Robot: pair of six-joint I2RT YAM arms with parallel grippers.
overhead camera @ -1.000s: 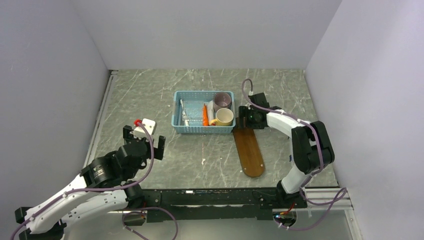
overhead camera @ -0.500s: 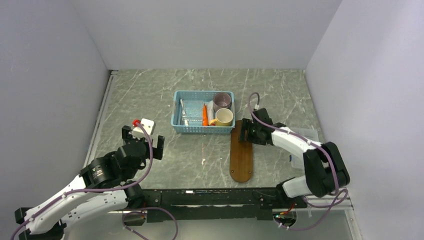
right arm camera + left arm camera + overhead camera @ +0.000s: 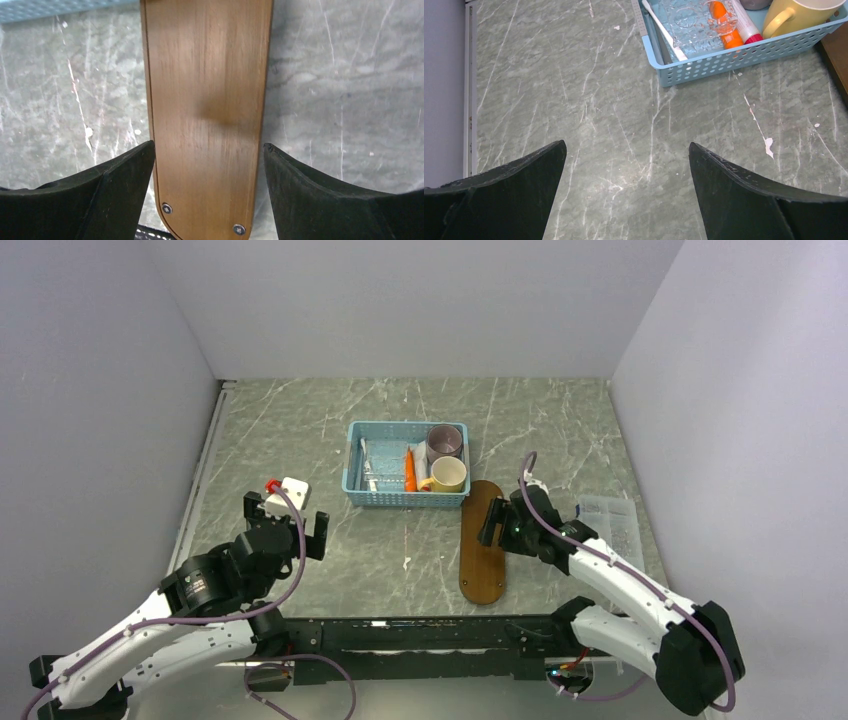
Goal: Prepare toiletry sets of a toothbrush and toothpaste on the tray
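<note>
We judge the tray stiff, slick wood; take it across the long edges. Right gripper straddles them, grip unclear; left gripper gapes empty.

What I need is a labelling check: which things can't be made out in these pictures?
Toothbrush: left wrist view, top edge cuts off one end.
Toothpaste: same view, top edge cuts it too.
Tray: right wrist view, one end runs past the top edge.
Right hand: same view, it straddles the tray; touching or not, unclear.
</note>
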